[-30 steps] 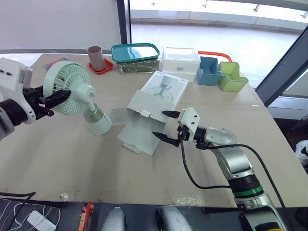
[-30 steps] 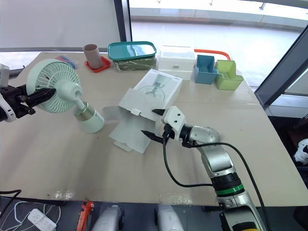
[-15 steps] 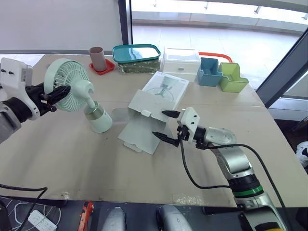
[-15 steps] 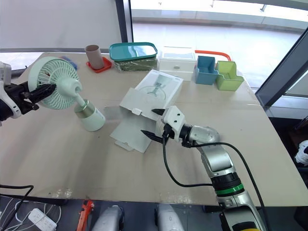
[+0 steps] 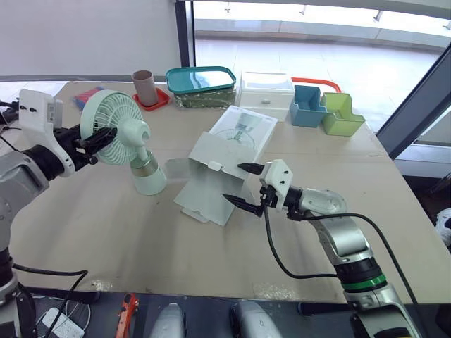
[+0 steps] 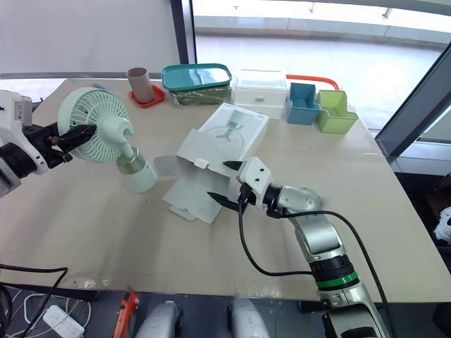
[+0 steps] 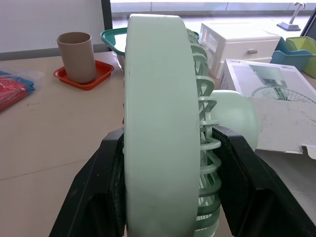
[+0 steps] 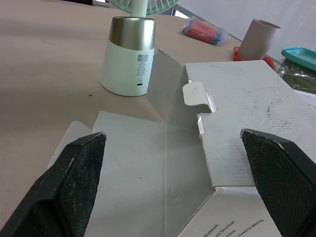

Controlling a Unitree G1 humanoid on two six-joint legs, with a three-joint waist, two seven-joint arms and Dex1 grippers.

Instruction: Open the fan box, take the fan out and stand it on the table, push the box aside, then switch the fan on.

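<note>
nearest the robot, the right gripper (image 5: 234, 183) hovers low with its two black fingers spread wide, tips right at the loose open flap of the box (image 5: 225, 144). the box lies flat on the table (image 5: 106, 232), its end torn open, empty. just beside that flap sits the fan (image 5: 130, 134), out of the box, its pale base down on the table and its round head leaning slightly. the left gripper (image 5: 91, 141) is pinching that head, one finger on each face of the grille.

the risks from here: if the base isn't sitting flat when the head is let go, the top-heavy fan could tip over. a push on the floppy flap may only fold it instead of sliding the box. and a push the wrong way could swing the box into the fan's base, or on into the tubs (image 5: 304, 104) and cup (image 5: 143, 81) at the far edge.
</note>
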